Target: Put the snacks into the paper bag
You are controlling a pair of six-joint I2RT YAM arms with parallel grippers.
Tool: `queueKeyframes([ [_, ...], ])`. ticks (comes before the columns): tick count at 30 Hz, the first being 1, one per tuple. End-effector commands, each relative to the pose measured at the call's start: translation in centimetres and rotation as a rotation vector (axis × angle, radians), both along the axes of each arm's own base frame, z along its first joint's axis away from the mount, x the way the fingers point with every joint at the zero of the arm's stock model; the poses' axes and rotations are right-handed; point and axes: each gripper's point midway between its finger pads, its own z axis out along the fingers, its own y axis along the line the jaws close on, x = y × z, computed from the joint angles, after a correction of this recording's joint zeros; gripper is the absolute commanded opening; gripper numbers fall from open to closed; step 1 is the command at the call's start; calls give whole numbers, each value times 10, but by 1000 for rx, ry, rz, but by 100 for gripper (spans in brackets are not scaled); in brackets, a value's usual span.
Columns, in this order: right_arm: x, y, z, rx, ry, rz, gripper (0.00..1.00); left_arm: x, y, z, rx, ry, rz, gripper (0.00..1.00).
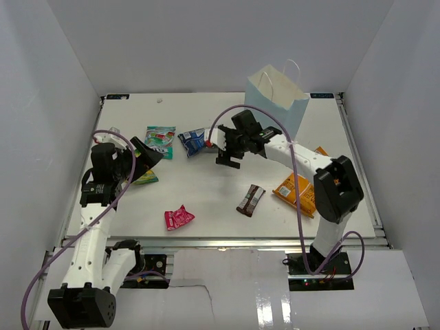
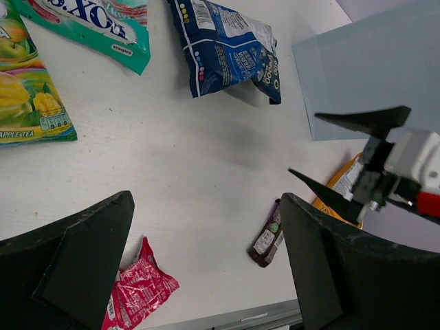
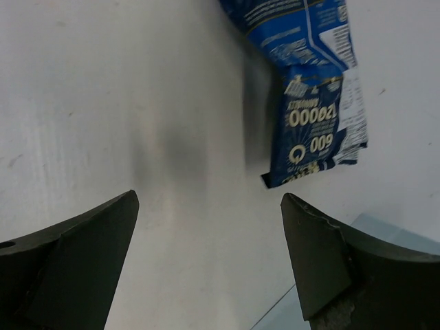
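walls [image 1: 172, 41]: plain white, three sides | table [image 1: 206, 199]: white, evenly lit

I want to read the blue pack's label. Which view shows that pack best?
Left wrist: the blue pack lies nearly whole, large, print legible. Right wrist cuts off part of the pack; top external shows the pack small.

table [image 1: 206, 189] centre open, paper bag [image 1: 276, 102] beyond

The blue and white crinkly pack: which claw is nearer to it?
Right. The right claw hangs open just beside the blue and white crinkly pack; the left claw is farther, on the opposite side.
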Motion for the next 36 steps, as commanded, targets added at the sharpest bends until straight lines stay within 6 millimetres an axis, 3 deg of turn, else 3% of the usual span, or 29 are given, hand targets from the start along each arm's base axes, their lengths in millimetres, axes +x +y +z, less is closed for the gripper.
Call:
queueKeyframes([
  [1, 54, 39, 35, 78, -263, -11, 90, -12, 1, 11, -25, 12, 39, 98],
  [2, 59, 47, 24, 70, -275, 13, 90, -13, 2, 11, -30, 15, 52, 98],
  [4, 77, 61, 36, 109, -335, 7, 90, -18, 3, 11, -32, 20, 63, 98],
  [5, 86, 66, 25, 105, -335, -1, 90, -19, 4, 12, -37, 20, 72, 98],
  [7, 99, 77, 35, 153, -398, -2, 90, -23, 4, 11, -44, 25, 78, 98],
  [10, 103, 96, 32, 174, -421, 62, 90, -28, 3, 9, -52, 43, 82, 98],
  [11, 106, 102, 20, 163, -416, 77, 90, -30, 3, 9, -53, 45, 82, 98],
  [12, 111, 107, 23, 165, -446, 98, 90, -32, 3, 7, -53, 57, 83, 98],
  [13, 110, 112, 9, 157, -425, 123, 90, -32, 3, 8, -52, 56, 84, 98],
  [15, 111, 122, 12, 164, -440, 179, 92, -34, 4, 8, -55, 66, 89, 98],
  [16, 101, 123, -6, 141, -382, 228, 93, -34, 4, 8, -56, 66, 90, 98],
  [23, 90, 139, -38, 86, -348, 327, 98, -35, 3, 6, -57, 88, 90, 98],
  [27, 95, 145, -38, 95, -345, 306, 99, -34, 4, 7, -57, 87, 93, 98],
  [33, 126, 152, -62, 82, -353, 166, 100, -31, 2, 4, -63, 108, 86, 98],
  [34, 132, 151, -73, 68, -353, 139, 100, -31, 2, 6, -62, 104, 85, 98],
  [35, 136, 154, -70, 78, -363, 126, 100, -30, 2, 6, -61, 108, 84, 98],
  [36, 137, 153, -74, 77, -356, 114, 93, -30, 3, 7, -59, 105, 84, 98],
])
